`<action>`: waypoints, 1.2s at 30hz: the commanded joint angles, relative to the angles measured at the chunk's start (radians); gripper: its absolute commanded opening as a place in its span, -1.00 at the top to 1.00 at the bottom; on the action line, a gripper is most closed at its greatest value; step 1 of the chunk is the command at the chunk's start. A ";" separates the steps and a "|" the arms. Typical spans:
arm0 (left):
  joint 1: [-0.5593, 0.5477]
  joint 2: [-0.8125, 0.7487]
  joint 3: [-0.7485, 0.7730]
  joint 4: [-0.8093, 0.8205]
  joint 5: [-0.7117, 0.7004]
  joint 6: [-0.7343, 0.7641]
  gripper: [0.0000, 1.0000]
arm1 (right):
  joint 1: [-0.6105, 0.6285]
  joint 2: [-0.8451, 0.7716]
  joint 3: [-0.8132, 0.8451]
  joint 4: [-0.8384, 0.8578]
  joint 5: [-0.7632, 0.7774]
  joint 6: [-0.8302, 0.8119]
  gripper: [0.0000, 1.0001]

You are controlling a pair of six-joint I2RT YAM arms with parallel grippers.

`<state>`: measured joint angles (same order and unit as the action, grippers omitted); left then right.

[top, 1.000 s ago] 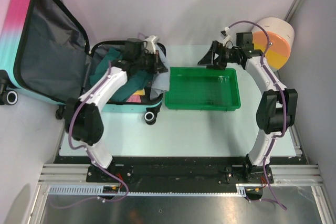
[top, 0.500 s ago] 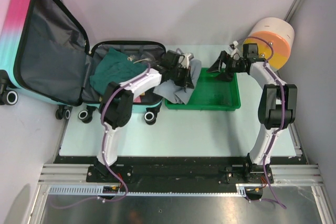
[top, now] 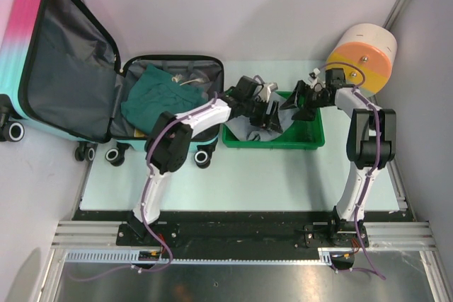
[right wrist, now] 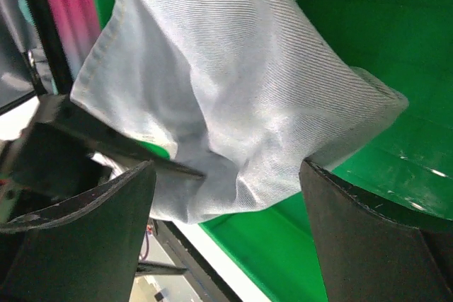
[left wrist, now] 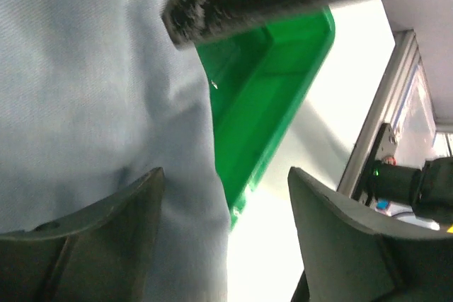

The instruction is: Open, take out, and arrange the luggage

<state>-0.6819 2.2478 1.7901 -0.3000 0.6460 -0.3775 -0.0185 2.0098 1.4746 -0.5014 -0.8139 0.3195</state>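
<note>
The luggage (top: 71, 68), a large hard-shell child's suitcase shaded from pink to teal, is seen lying open at the far left of the pale table (top: 248, 175). Its lid is raised and tilted back to the left, so that the dark grey fabric lining is shown. Its lower half is laid flat on the table, just beside the left end of the rectangular green plastic tray (top: 311, 136). A white-and-orange cylinder (top: 364, 51) is placed at the far right corner, behind the tray.

A crumpled dark green garment (top: 152, 93) is seen inside the lower half of the suitcase. A light grey woven cloth (top: 248, 126) is draped over the left part of the tray.

The left gripper (top: 272, 114) is held over the tray, above the cloth. In the left wrist view its jaws are spread wide. The cloth (left wrist: 92, 104) is seen against one finger and part of the gap, but it is not pinched.

The right gripper (top: 297, 100) is held over the far right part of the tray, facing the left one. In the right wrist view its jaws are set wide apart, and the cloth (right wrist: 233, 90) is framed between them without being clamped.

Black wheels (top: 113, 155) are seen at the near edge of the suitcase.
</note>
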 commanded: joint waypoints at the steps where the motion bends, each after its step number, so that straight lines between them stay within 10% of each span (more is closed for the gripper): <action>1: 0.038 -0.217 -0.063 0.032 0.061 0.106 -0.50 | -0.006 0.027 0.036 -0.031 0.090 -0.010 -0.73; 15: 0.136 -0.590 -0.395 -0.016 -0.034 0.374 -0.47 | 0.015 0.105 0.419 -0.304 0.179 -0.456 -0.57; 26: 0.012 -0.420 -0.261 -0.145 -0.296 0.503 -0.53 | 0.094 0.185 0.388 -0.321 0.309 -0.559 -0.54; 31: -0.059 -0.308 -0.190 -0.148 -0.308 0.558 -0.57 | 0.078 0.198 0.374 -0.373 0.300 -0.540 -0.21; 36: -0.074 -0.205 -0.120 -0.163 -0.339 0.620 -0.39 | 0.049 0.149 0.342 -0.405 0.272 -0.536 0.63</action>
<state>-0.7509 1.9949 1.5959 -0.4442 0.3397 0.1120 0.0521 2.2124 1.8374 -0.8402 -0.5278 -0.2138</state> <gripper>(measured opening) 0.769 0.335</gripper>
